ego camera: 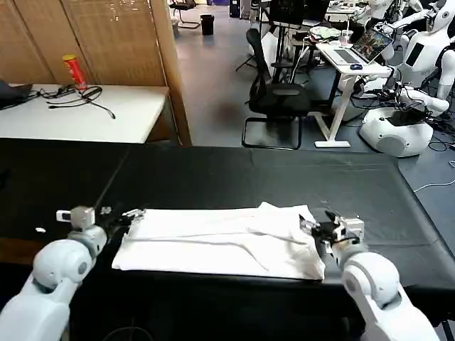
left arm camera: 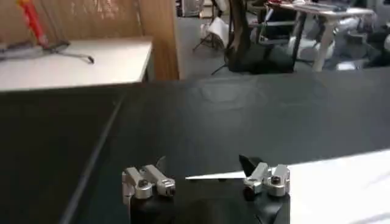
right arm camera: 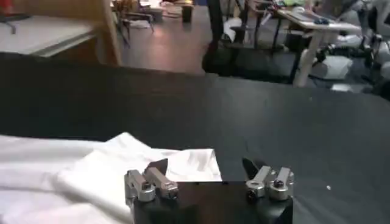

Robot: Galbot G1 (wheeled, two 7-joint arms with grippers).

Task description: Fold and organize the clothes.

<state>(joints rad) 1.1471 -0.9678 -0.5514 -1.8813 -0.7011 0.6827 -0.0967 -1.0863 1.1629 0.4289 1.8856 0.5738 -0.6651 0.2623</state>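
Flanking the T-shirt (ego camera: 220, 240), whose long axis runs across the table between us, we hold left gripper (ego camera: 119, 215) and right gripper (ego camera: 318, 229) spread apart at its ends.

The T-shirt (ego camera: 220, 241) under my claws is soft white cloth, matt and creased. The table cover (ego camera: 234, 177) is matt black fabric, smooth. My left gripper (left arm camera: 204, 178) and right gripper (right arm camera: 207, 176) show bright bare metal knuckles with black finger pads; my arm shells are glossy white plastic.
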